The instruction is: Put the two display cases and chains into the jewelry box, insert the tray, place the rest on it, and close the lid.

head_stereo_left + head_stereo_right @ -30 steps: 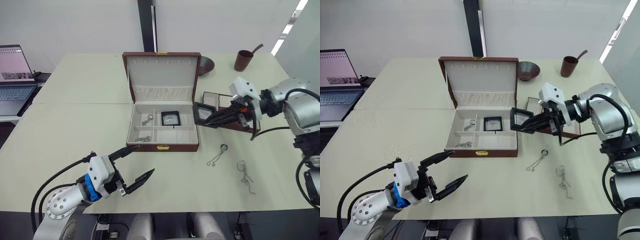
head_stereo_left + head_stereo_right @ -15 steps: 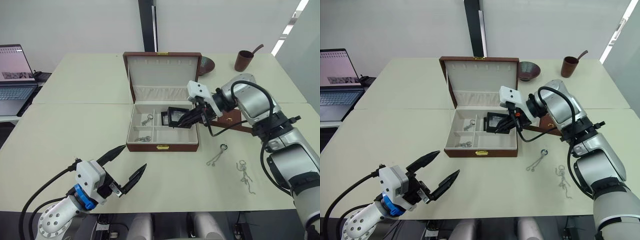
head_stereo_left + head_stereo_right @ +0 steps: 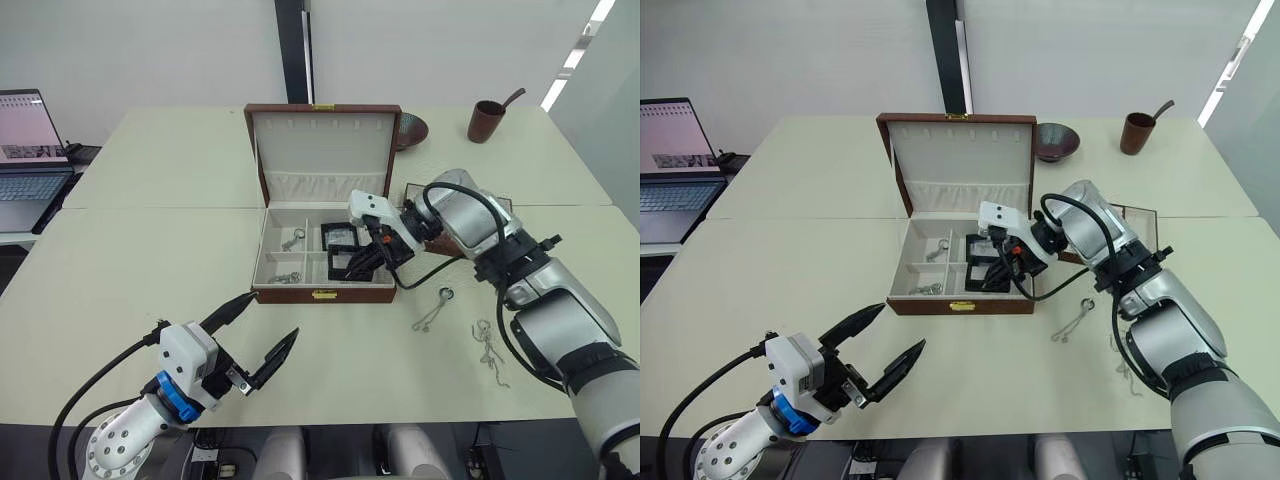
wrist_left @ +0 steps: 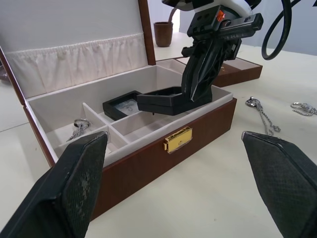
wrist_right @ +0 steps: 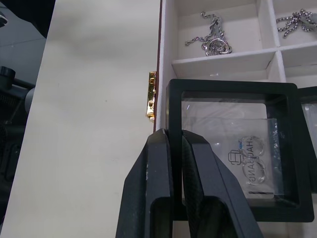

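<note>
The brown jewelry box (image 3: 325, 293) stands open at the table's centre, lid upright. My right gripper (image 3: 352, 266) is shut on the edge of a black display case (image 5: 237, 148), holding it just over the box's front right compartment. A second display case (image 3: 341, 235) lies in the back right compartment. Two chains (image 3: 295, 240) (image 3: 290, 277) lie in the left compartments. Two more chains (image 3: 433, 311) (image 3: 489, 346) lie on the table right of the box. The tray (image 3: 1137, 216) sits behind my right arm. My left gripper (image 3: 258, 335) hangs open near the table's front edge.
A laptop (image 3: 30, 150) stands at the far left. A brown bowl (image 3: 414, 127) and a brown cup with a spoon (image 3: 487, 120) sit at the back right. A dark post (image 3: 292, 50) rises behind the box.
My right gripper has carried the display case from over the back right compartment forward and down to the front right one. My left gripper has shifted slightly right, still open.
</note>
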Robot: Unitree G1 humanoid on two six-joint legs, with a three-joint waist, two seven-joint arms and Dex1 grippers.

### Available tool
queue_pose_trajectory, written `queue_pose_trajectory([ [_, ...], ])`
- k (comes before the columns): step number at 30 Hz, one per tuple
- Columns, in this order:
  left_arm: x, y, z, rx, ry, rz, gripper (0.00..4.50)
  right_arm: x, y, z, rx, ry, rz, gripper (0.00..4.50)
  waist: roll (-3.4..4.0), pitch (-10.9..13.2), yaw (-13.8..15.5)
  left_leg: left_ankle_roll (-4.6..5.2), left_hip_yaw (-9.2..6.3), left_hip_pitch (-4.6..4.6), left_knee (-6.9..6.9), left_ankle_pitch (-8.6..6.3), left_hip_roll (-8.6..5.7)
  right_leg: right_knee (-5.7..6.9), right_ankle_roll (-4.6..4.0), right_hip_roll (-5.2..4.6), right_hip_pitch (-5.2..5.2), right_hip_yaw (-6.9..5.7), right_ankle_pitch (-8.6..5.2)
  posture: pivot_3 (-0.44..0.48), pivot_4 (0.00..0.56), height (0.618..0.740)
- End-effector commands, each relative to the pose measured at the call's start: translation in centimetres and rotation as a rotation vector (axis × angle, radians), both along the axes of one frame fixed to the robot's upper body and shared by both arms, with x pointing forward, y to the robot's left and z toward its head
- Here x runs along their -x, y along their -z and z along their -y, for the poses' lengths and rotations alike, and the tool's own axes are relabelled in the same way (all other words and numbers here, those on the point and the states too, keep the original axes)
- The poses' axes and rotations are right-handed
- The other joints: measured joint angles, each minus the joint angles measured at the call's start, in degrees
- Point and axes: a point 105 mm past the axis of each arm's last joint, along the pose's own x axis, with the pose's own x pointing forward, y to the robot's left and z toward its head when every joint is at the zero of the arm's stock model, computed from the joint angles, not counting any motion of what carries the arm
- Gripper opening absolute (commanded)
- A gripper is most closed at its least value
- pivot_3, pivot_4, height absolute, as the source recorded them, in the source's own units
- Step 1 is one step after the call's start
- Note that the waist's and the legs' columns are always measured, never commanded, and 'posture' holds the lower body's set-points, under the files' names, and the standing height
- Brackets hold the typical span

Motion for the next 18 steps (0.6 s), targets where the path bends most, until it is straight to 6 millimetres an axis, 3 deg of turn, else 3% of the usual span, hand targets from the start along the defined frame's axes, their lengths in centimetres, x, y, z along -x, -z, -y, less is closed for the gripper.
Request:
queue_pose_trajectory([
  [1,0.3,-1.0,0.7,0.002,0.018,0.046,4.50,-0.2,-0.9,-0.5,0.007,-0.012,0.034,0.02,0.00,0.0,0.0,0.00,0.01,0.00,0.00,0.00,-0.01,0.00,0.00,0.00,0.00,0.00,0.00,0.000,0.150,0.740],
  [6,0.4,-0.9,0.6,0.005,0.008,0.041,4.50,-0.4,-0.8,-0.5,0.003,0.007,0.028,0.02,0.01,0.0,0.0,0.00,0.01,0.00,-0.01,0.00,-0.01,0.00,0.00,0.03,-0.02,0.00,0.00,0.000,0.150,0.740],
  [8,0.2,-1.0,0.2,0.003,-0.002,0.042,4.50,-1.0,-1.2,-0.6,-0.014,0.027,0.038,0.74,0.01,0.0,-0.1,0.00,0.01,0.00,-0.01,0.00,-0.01,0.00,0.00,0.03,-0.02,0.00,0.00,0.000,0.150,0.740],
  [12,-0.3,-1.3,-0.1,-0.008,-0.005,0.054,4.50,-1.8,-1.6,-0.5,-0.038,0.053,0.058,1.75,0.01,0.0,0.0,0.00,0.01,0.00,0.00,0.00,-0.02,0.00,-0.03,0.03,-0.02,-0.01,0.01,0.000,0.150,0.740],
  [18,-0.7,-1.7,-0.2,-0.006,-0.003,0.062,4.50,-2.2,-3.9,-0.4,-0.150,0.068,0.074,3.34,0.01,0.0,0.0,0.00,0.01,-0.02,-0.03,0.00,-0.02,-0.02,-0.03,0.02,-0.03,0.00,0.01,0.000,0.150,0.740],
])
